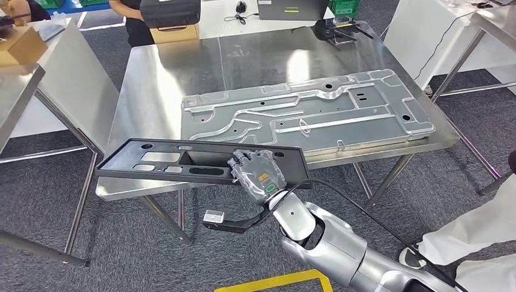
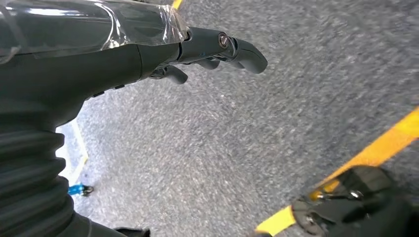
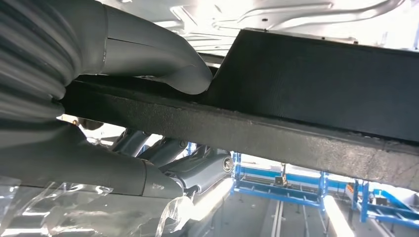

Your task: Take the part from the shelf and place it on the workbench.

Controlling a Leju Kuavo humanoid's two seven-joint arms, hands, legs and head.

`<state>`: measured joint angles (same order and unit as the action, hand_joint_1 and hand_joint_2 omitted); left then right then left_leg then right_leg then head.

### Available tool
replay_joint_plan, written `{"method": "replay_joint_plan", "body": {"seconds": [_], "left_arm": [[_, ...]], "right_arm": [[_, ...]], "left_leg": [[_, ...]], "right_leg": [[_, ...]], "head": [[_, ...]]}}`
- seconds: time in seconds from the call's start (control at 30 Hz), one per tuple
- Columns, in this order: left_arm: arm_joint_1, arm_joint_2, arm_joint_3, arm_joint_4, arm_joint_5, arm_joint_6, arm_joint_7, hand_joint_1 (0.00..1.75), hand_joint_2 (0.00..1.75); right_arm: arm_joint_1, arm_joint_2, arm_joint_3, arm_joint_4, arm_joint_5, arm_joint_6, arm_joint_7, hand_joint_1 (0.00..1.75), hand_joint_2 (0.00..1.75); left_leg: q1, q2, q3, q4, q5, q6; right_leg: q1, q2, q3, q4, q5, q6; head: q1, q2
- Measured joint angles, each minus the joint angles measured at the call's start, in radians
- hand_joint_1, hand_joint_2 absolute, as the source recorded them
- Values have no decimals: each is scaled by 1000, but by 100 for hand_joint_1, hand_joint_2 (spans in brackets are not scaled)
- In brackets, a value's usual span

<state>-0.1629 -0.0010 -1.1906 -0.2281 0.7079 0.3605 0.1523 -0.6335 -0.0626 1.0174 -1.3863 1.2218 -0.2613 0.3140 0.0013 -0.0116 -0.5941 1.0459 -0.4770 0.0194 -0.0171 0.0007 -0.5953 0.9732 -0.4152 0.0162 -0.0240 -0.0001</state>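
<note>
The part is a long, flat black panel with a matte textured surface, several rectangular and oval cut-outs, round holes near its ends and a sunken tray at mid-length. It lies level over the near edge of the steel workbench, just beside a large stamped metal sheet. The right hand grips its near long edge towards the right end: in the right wrist view the thumb presses on one face and the fingers curl under the other. The left hand hangs above grey floor, fingers slightly curled, holding nothing
</note>
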Motion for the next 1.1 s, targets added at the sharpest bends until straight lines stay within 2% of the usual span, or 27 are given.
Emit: {"method": "replay_joint_plan", "body": {"seconds": [0.07,0.1,0.13,0.17,0.23,0.27,0.3,0.37,0.47,0.5,0.57,0.6,0.63,0.67,0.7,0.73,0.77,0.8,0.83,0.87,0.97,1.0,1.03,1.1], "left_arm": [[0,0,0,0,0,0,-1,0,175],[2,0,0,0,0,-1,-2,0,175],[4,0,0,0,0,-1,-2,0,175],[6,0,0,0,0,-1,-3,0,175],[7,0,0,0,-1,-2,-3,0,175],[6,1,0,0,-2,-2,-3,0,175],[6,1,0,0,-2,-2,-3,0,175],[6,1,0,0,-3,-2,-3,0,175],[7,2,0,0,-3,-2,-3,0,175],[7,2,0,0,-4,-2,-3,0,175],[6,4,0,0,-4,-2,-3,0,175],[7,4,0,0,-4,-2,-3,0,175],[8,4,0,0,-5,-2,-3,0,175],[9,4,0,0,-5,-2,-3,0,175],[10,4,0,0,-6,-2,-3,0,175],[10,4,0,0,-6,-2,-3,0,175],[9,4,0,0,-6,-2,-3,0,175],[9,4,0,0,-6,-2,-3,0,175],[8,4,0,0,-7,-2,-3,0,175],[8,4,0,0,-7,-1,-3,0,175],[9,5,0,0,-7,-1,-3,0,175],[8,5,0,0,-7,-1,-4,0,175],[7,5,0,0,-8,-1,-4,0,175],[8,5,0,0,-8,-1,-5,0,175]], "right_arm": [[0,0,0,-2,0,0,0,175,175],[1,0,0,-2,0,0,0,175,175],[2,0,0,-2,0,0,0,175,175],[3,0,0,-2,0,0,0,175,175],[2,0,0,-2,0,0,0,175,175],[1,0,0,-3,0,0,0,175,175],[0,0,0,-3,0,0,0,175,175],[-1,0,0,-4,-1,0,0,175,175],[-2,0,0,-5,-1,0,0,175,175],[-3,0,0,-6,-1,0,0,175,175],[-3,-1,0,-6,-1,0,0,175,175],[-1,-2,0,-6,-1,1,0,175,175],[0,-4,0,-6,-1,2,1,175,175],[2,-5,0,-6,-1,3,1,175,175],[2,-6,0,-6,-1,3,1,175,175],[2,-7,0,-6,-1,3,1,175,175],[1,-7,0,-6,-1,4,2,175,175],[0,-8,0,-6,-1,4,2,175,175],[0,-8,0,-6,-1,5,3,175,175],[0,-9,0,-6,-1,6,3,175,175],[-1,-11,0,-8,-1,6,4,175,175],[-1,-11,0,-9,-1,6,4,175,175],[-2,-11,0,-10,-1,6,4,175,175],[-1,-11,0,-10,-1,7,3,175,175]], "left_leg": [[5,2,-74,143,-55,-11],[7,2,-109,201,-69,-14],[8,2,-128,225,-65,-15],[9,2,-126,205,-40,-15],[8,4,-72,67,42,-8],[6,5,-40,-5,72,-3],[3,6,-19,-53,87,2],[-4,6,-6,-80,85,9],[0,4,5,-89,84,24],[3,4,11,-92,84,30],[2,4,19,-93,78,40],[1,4,22,-93,75,43],[1,3,26,-93,72,44],[1,2,31,-93,68,44],[1,0,38,-92,64,42],[1,-2,45,-92,58,39],[-1,-3,50,-90,51,34],[-4,-4,53,-89,45,29],[-6,-4,53,-88,41,25],[-8,-4,53,-88,38,21],[-3,-2,45,-68,22,7],[0,0,26,-29,2,0],[2,1,-5,33,-25,-6],[6,2,-87,179,-76,-15]], "right_leg": [[0,0,2,0,-4,-5],[0,0,3,0,-6,-6],[0,0,6,0,-8,-6],[0,1,10,0,-11,-5],[0,2,23,0,-19,-1],[2,2,28,0,-23,3],[3,2,30,-1,-26,7],[5,2,30,-2,-29,17],[3,1,25,19,-46,32],[3,1,7,61,-68,36],[2,1,-65,200,-126,41],[2,1,-103,266,-147,42],[2,1,-128,301,-148,44],[2,1,-133,295,-128,44],[1,1,-118,249,-91,43],[1,1,-87,175,-46,42],[1,1,-53,100,-14,40],[0,1,-28,43,7,37],[1,2,-14,11,13,33],[3,2,-11,3,8,28],[2,3,-9,1,4,10],[0,3,-6,0,3,4],[-1,3,-4,0,0,0],[-1,3,1,0,-6,-4]], "head": [[-1,0],[-1,0],[-1,0],[-1,0],[-1,0],[-1,0],[-1,0],[-1,0],[0,0],[0,0],[1,0],[1,0],[1,0],[2,0],[2,0],[2,0],[3,0],[2,0],[2,0],[2,0],[2,0],[1,0],[0,0],[0,0]]}}
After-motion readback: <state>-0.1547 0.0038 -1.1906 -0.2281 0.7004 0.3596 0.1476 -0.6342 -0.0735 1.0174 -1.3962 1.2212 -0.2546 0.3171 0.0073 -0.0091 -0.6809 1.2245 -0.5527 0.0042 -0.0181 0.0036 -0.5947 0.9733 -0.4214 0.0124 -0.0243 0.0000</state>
